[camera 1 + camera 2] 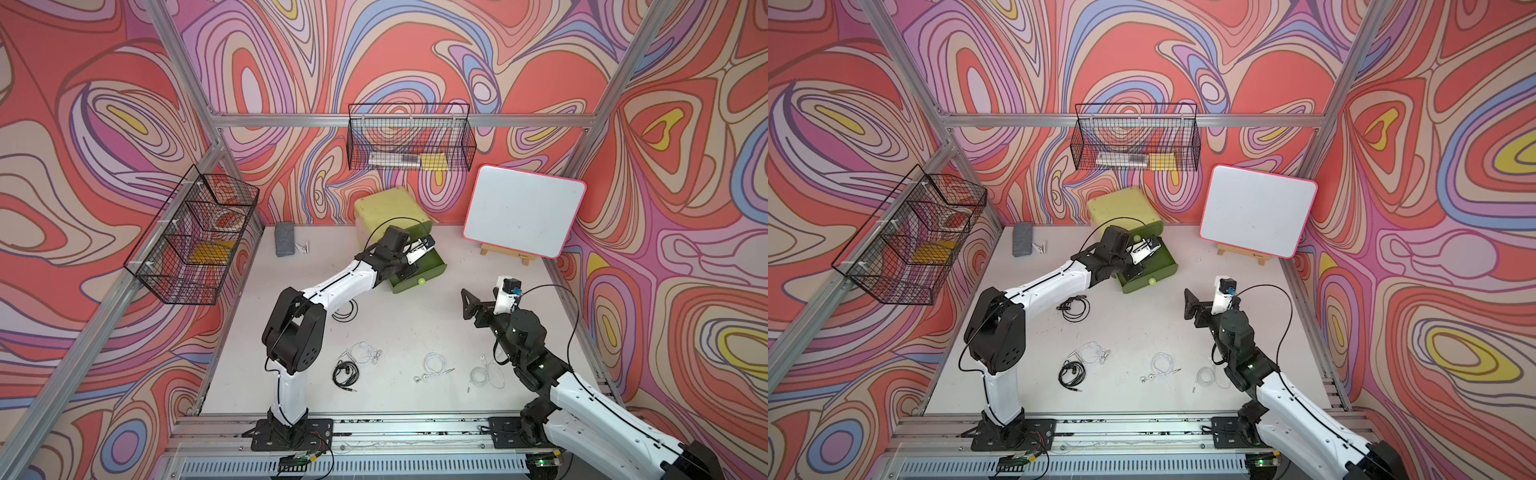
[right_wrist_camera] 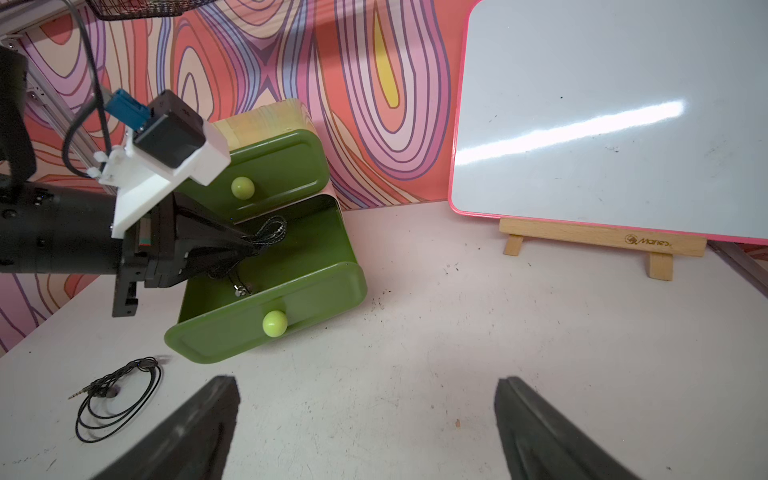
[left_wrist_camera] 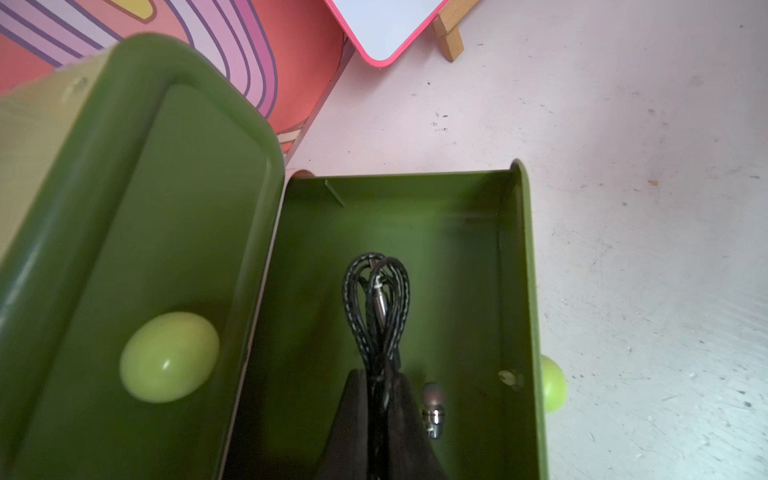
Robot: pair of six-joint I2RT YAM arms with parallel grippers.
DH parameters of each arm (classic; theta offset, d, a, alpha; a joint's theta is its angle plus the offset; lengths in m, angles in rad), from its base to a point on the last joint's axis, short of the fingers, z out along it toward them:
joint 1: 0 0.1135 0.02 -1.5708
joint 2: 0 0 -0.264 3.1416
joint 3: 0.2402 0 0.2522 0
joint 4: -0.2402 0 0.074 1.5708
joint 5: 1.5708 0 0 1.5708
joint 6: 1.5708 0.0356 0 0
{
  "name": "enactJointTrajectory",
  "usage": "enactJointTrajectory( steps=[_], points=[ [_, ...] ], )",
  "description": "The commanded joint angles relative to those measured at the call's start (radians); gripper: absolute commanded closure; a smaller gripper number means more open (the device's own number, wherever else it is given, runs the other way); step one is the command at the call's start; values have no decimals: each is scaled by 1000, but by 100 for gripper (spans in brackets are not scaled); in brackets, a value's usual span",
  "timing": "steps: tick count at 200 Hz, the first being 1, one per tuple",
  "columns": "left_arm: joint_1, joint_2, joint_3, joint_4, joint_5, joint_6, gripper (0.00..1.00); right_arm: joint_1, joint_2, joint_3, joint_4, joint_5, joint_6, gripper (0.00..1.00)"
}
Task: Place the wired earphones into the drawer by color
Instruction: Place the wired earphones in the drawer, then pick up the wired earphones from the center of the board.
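White arm links [image 1: 336, 289], black joints [image 1: 295, 328], black cables [image 1: 578, 320].

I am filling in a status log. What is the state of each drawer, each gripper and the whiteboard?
Lower drawer: pulled open.
Upper drawer: shut.
Left gripper: shut on braided black earphones, over the open drawer.
Right gripper: open, empty.
Whiteboard: propped on wooden easel, no writing.
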Motion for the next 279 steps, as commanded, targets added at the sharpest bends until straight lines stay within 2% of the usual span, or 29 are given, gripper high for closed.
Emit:
enactJointTrajectory(
  steps=[1,19,56,83,127,174,188,227,279],
  points=[
    [3,14,24,10,-14,-21,80,-6,-8,-14,11,9,-10,2],
    [4,4,21,13,-22,-40,69,-5,-5,-13,12,9,-10,2],
    [4,-90,-57,63,-25,-127,54,-5,1,-14,18,-2,-11,2],
    [3,-212,-181,141,-83,-260,29,-4,19,-3,13,-16,3,2],
    [4,-432,-407,159,-217,-430,1,-4,64,43,-45,-32,34,2],
    [5,-634,-575,23,-390,-594,1,-4,80,68,-94,-29,57,2],
    [7,-673,-596,-36,-418,-622,1,-5,96,83,-118,-69,36,2],
    [61,-696,-591,-229,-353,-694,1,-5,131,93,-117,-152,-1,2],
    [145,-657,-571,-343,-301,-741,1,-5,117,63,-63,-209,-28,2]
  ],
)
